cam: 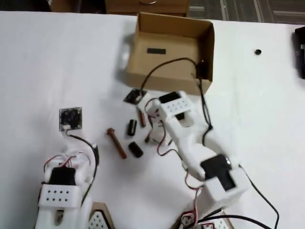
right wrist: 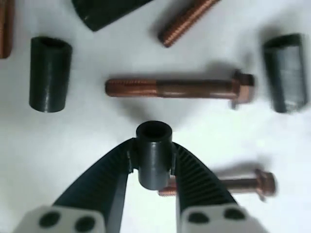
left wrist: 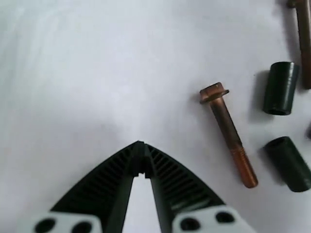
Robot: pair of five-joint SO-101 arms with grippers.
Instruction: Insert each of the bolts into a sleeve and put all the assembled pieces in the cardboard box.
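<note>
Far left: left gripper (left wrist: 140,154) pinched together on nothing, over bare table (left wrist: 73,73). Near it, a loose copper bolt (left wrist: 227,138) flat on the table, then two black sleeves (left wrist: 281,87) lying apart from it, neither joined to anything. Further right: right gripper (right wrist: 154,162) clamped around a third sleeve (right wrist: 154,138), open end clear of the fingers, near another bolt (right wrist: 180,89) lying on the table. Beyond, toward the back: cardboard box (cam: 159,76), open, with a small dark patch on its floor and another dark shape in its right corner, too unclear to name. By the look of it, first pairing in hand, task barely begun. Next, most likely: lift a bolt with the empty gripper, line its threaded tip up with the held sleeve's bore, and push straight in without tilting either piece.
</note>
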